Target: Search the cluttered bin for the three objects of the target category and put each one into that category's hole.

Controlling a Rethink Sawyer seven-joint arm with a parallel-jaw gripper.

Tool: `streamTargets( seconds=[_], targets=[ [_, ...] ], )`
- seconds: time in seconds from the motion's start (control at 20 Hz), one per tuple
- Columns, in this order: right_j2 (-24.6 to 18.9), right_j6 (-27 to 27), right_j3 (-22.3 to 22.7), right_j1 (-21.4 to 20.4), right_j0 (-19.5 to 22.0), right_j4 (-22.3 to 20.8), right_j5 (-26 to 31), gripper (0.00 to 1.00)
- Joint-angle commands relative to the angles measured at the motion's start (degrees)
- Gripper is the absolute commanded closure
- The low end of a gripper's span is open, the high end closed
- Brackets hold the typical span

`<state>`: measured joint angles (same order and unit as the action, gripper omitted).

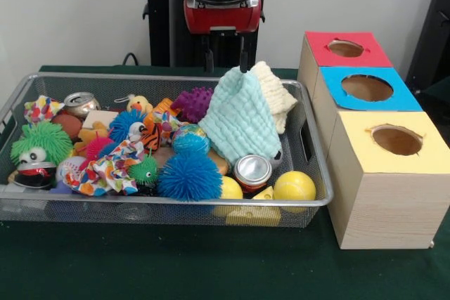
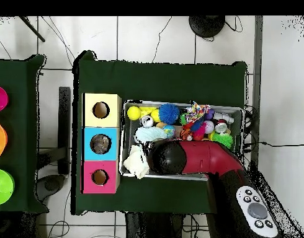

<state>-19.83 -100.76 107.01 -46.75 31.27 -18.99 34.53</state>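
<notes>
The front camera faced the robot closely across the surface; the overhead looked straight down from high, sharing the bin.

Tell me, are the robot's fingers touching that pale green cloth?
Touching, it seems. In the front view one of the fingers meets the peak of the pale green cloth, which stands up in a point as if lifted. The overhead view hides this under the arm.

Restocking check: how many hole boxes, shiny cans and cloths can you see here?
Hole boxes: 3 - red box, blue box, yellow box
Shiny cans: 3 - back left can, front left can, front can
Cloths: 2 - mint cloth, cream cloth
Total: 8
</notes>
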Motion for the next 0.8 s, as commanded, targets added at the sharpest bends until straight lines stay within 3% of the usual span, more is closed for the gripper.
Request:
streamTargets(
  seconds=[0.05, 0.45, 0.8],
  targets=[
    [-0.41, 1.25, -5.58, 2.53, 1.45, -1.17, 4.21, 0.00],
    [-1.95, 9.69, -17.99, 9.88, 4.72, -4.24, 8.14, 0.00],
    [-4.14, 14.61, -24.60, 13.21, 6.72, -5.86, 11.64, 0.00]
  ],
)
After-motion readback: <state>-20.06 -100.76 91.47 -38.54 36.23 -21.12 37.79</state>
